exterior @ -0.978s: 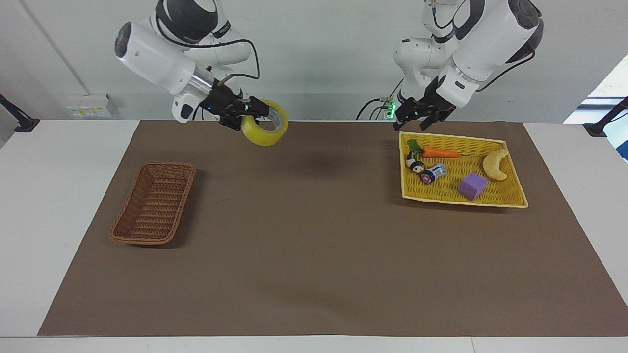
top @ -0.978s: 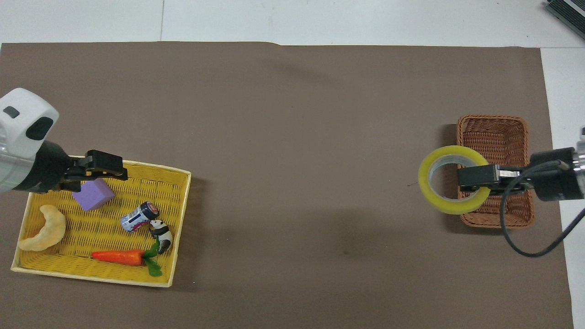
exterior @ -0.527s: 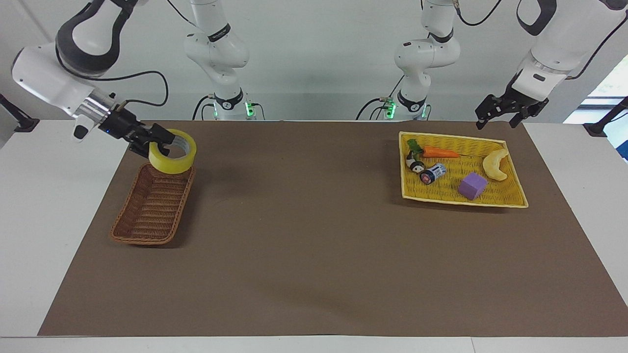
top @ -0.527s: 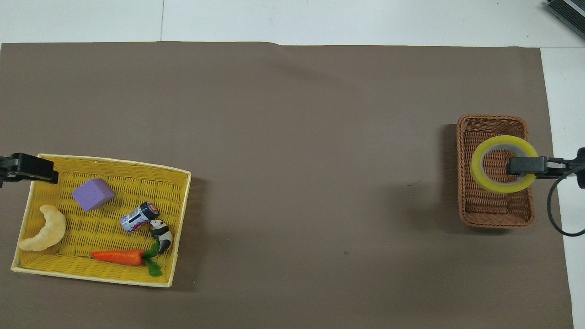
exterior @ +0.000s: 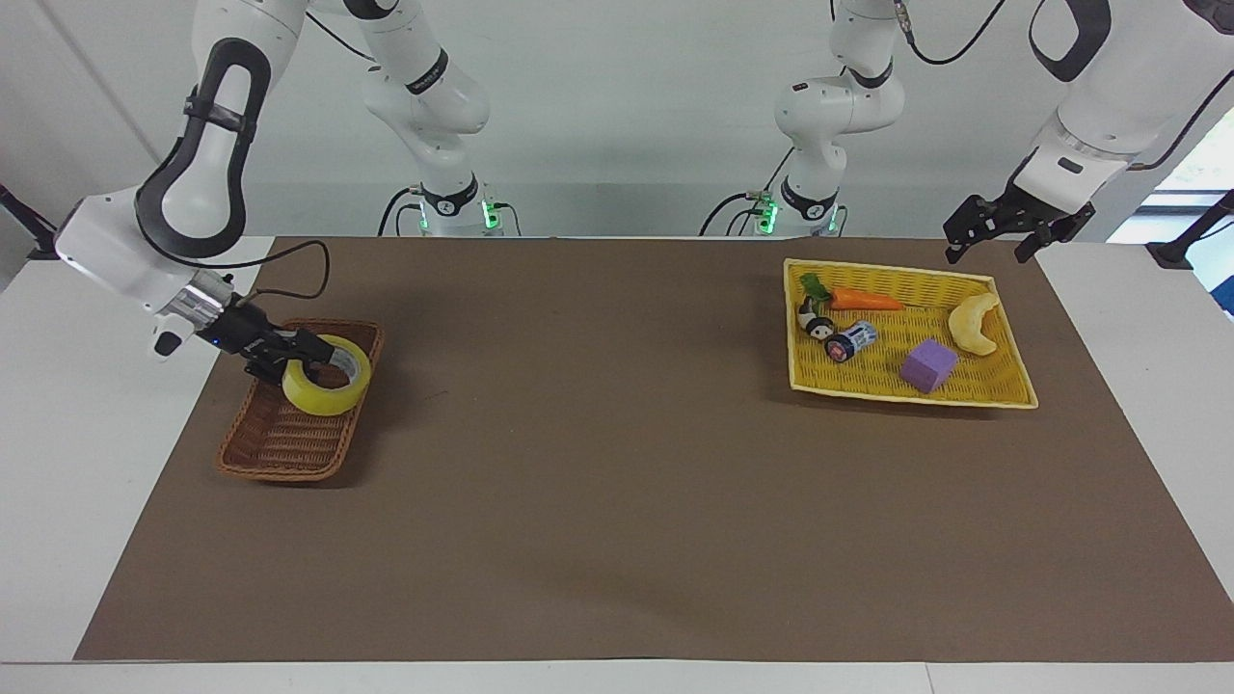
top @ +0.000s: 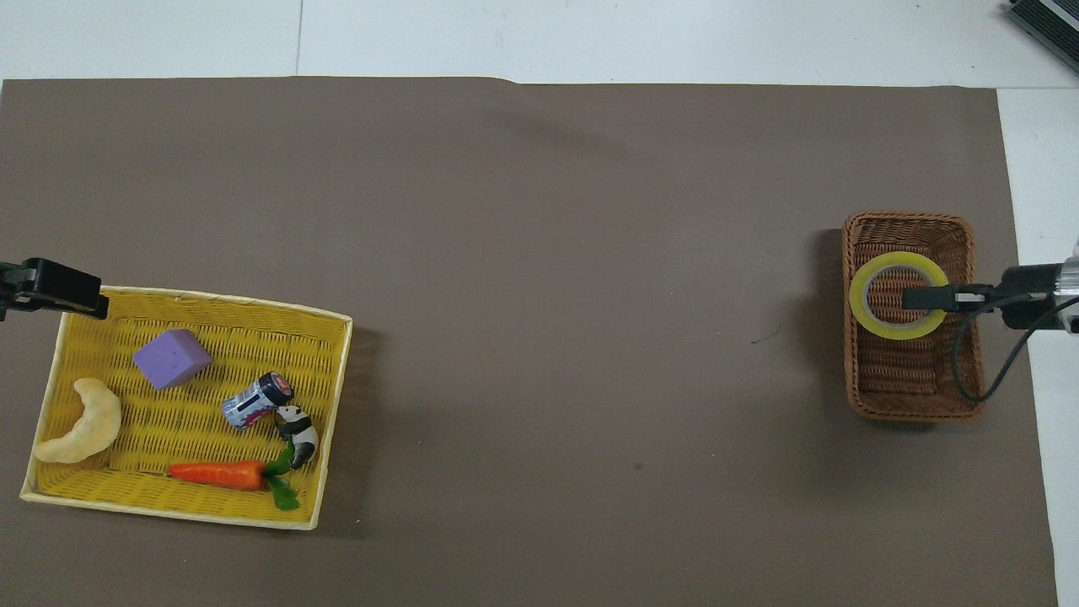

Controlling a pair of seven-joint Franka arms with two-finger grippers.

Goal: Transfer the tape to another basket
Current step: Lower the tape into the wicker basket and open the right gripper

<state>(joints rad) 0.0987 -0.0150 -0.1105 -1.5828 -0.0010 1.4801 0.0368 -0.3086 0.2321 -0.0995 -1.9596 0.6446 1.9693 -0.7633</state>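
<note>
The table (exterior: 617, 540) carries a yellow tray (exterior: 1003, 395) at the left arm's end, and the basket (exterior: 253, 453) at the right arm's end.

A second ago the right jaws (exterior: 307, 351) hung in mid-air near the robots with the tape (exterior: 328, 387) in their grip. Half a second ago they had swung over the basket's rim. Now they are coming down just above the basket, toward the end farther from the robots. The roll lies nearly flat beneath and around their tip. One finger passes through the ring's hole, and they are clamped together on its wall. Whether the roll's underside already touches the wicker floor I cannot tell.

The left jaws (exterior: 993, 229) have drawn up and away from the tray. They now wait in the air off its corner, apart and empty. The purple block (exterior: 928, 365), crescent (exterior: 974, 323), carrot (exterior: 863, 300), can (exterior: 850, 341) and panda (exterior: 816, 324) lie untouched.

So the carry looks nearly finished. By my reading only the rest of the lowering and the release remain, then a clean lift clear of the ring.
</note>
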